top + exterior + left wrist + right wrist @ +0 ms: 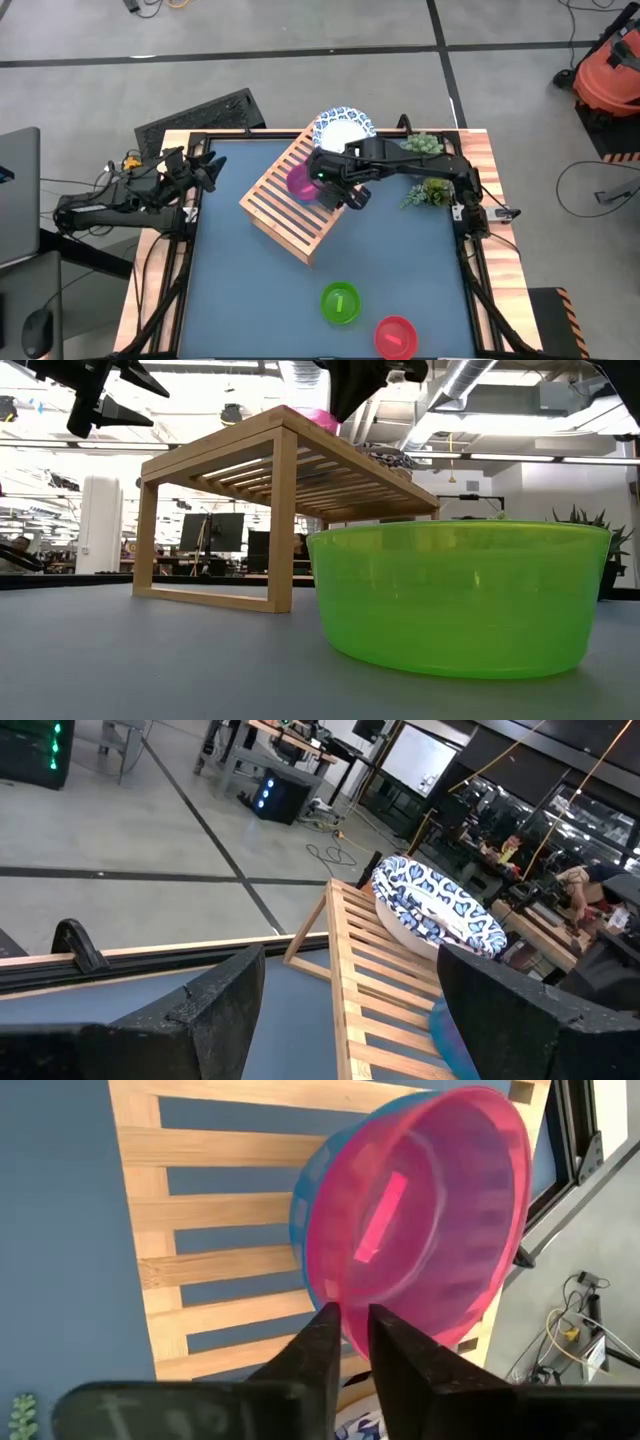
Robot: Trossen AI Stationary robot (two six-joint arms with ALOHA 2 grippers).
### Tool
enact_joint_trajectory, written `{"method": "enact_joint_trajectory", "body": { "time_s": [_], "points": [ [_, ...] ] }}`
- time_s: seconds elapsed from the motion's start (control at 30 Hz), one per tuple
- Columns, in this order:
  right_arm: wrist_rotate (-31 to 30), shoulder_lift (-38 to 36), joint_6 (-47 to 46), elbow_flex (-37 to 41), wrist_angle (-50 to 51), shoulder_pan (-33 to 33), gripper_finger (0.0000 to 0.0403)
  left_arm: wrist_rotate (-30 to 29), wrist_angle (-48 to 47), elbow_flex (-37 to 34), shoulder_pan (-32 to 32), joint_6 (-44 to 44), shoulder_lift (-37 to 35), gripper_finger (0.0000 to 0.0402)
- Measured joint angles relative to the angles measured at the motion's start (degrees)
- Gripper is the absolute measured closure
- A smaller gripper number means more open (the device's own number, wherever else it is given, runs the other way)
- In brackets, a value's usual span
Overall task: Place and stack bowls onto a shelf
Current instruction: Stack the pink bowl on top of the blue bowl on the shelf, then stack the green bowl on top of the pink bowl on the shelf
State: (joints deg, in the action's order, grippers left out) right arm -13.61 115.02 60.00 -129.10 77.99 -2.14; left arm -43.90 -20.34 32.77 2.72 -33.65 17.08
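The light-wood slatted shelf (285, 205) stands slantwise in the middle of the blue table. A stack of white, blue-patterned bowls (343, 128) rests on its far end and also shows in the left wrist view (435, 905). My right gripper (355, 1325) is over the shelf and is shut on the magenta bowl (420, 1210). That bowl lies over the teal bowl (298, 1220) on the slats. The green bowl (340, 303) and the red bowl (396, 335) stand on the table near its front edge. My left gripper (205, 172) is open and empty at the table's far left corner. My right gripper pinches the magenta bowl's rim (345, 1305) between its two fingers, one finger (400, 1360) on the inner side and one outside. The fingers come from above, pointing down. The bowl is tilted over the teal bowl. I cannot tell whether it rests in it.
Green plants (425, 170) stand by the table's right far edge, under the right arm. In the low view the green bowl (455, 595) stands close in front, with the shelf (280, 490) behind it. A black mat (200, 115) lies beyond the far left corner.
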Motion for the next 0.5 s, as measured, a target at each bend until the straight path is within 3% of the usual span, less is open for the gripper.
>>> {"method": "enact_joint_trajectory", "body": {
  "time_s": [0.3,0.5],
  "points": [
    [-0.3,0.0,-9.0,-4.2,0.6,0.3,0.0245,0.0,0.0,0.0,0.0,0.0,0.0,0.012],
    [3.1,-3.8,-33.2,-4.6,4.9,1.8,0.0235,0.7,-1.0,0.0,0.0,0.0,0.0,0.012]
  ]
}}
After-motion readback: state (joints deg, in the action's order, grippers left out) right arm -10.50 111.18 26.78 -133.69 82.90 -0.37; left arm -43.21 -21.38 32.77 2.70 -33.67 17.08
